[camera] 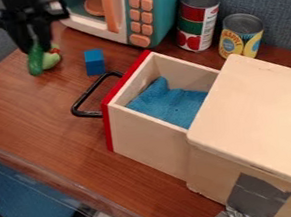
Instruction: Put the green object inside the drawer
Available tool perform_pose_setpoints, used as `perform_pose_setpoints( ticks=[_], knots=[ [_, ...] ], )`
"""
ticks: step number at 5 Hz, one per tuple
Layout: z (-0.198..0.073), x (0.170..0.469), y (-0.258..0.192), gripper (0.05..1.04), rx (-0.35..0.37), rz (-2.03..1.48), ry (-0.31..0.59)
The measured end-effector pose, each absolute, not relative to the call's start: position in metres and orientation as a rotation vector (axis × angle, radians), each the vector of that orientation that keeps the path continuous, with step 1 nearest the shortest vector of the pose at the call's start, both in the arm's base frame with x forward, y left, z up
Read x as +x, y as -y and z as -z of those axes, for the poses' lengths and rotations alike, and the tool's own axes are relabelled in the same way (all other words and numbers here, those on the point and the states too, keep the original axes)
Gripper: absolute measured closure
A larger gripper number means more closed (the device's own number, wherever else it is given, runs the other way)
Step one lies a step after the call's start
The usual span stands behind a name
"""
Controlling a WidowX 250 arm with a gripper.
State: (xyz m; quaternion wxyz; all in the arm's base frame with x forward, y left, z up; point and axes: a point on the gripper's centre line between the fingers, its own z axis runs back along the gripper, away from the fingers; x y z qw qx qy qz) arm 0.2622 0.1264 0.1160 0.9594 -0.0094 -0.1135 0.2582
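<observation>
And the gripper is at the green object, opening and hold unclear, with block and handle between it and the open drawer.

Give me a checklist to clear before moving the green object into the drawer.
1. Drawer pulled open: ok.
2. Room above the blue cloth in the drawer: ok.
3. Gripper at the dark green object: ok.
4. Secure hold on it: cannot tell.
5. Object off the table: cannot tell.
6. Low, straight path free: not ok; blue block and black handle probably interfere.
</observation>
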Motion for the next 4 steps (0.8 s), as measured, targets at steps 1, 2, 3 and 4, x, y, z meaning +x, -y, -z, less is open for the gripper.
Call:
perform_pose_setpoints(
  ticks=[1,2,3,4],
  knots=[
    [-0.129,0.26,-0.098,0.792,-0.054,-0.34,0.286],
    [-0.148,0.257,-0.078,0.792,-0.101,-0.26,0.32],
    [-0.169,0.263,-0.059,0.792,-0.157,-0.223,0.334],
    [-0.173,0.268,-0.047,0.792,-0.224,-0.192,0.308]
  ],
)
